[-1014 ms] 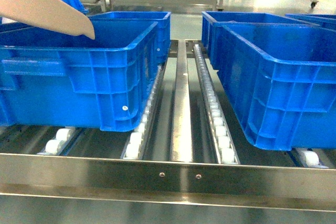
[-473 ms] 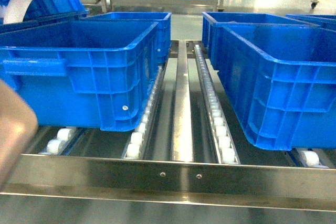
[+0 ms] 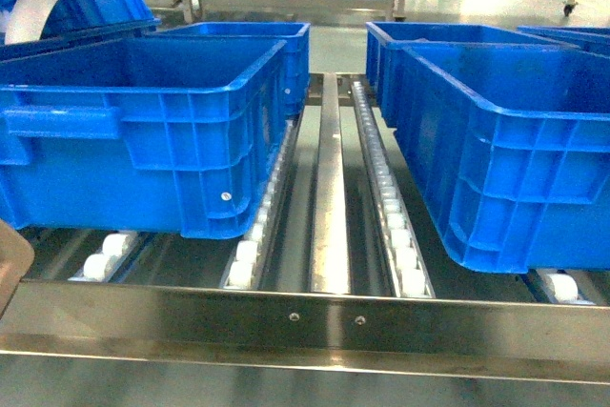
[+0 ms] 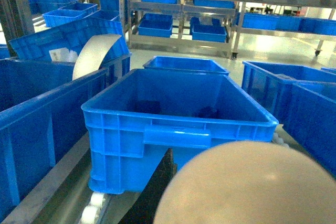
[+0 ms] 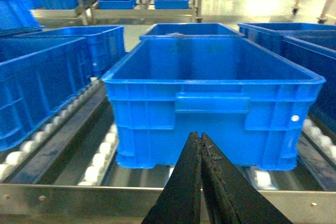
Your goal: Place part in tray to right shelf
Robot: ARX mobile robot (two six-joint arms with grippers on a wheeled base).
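Withdrawn almost wholly from the head view, the tray [image 3: 11,264] now shows only as a beige corner at the lower left edge, overlapping the front rail; half a second earlier it filled much of that left margin, and a second earlier its lip hung over the left blue bin [image 3: 143,131]. Bins, rollers and the right shelf [image 3: 315,316] are unchanged between frames. In the left wrist view the tray's rounded beige surface [image 4: 252,182] fills the space directly ahead of and below the left claw [image 4: 157,192], of which only a dark finger edge shows beside the tray — whether it is clenched on the handle cannot be told from these pictures, though the tray moving with that arm suggests it is carried. The right claw [image 5: 202,182] is clenched with nothing between its fingers, poised just short of the front rail, with an empty-looking blue bin [image 5: 210,87] straight ahead of it on the rollers. The part is not identifiable in any current view; dark shapes lie on the floor of the bin ahead of the left claw, too dim to name. Judgement on progress: no part is seen on the shelf lanes or in the right-hand bins, so the delivery appears outstanding — the tray's contents, if any, are hidden.
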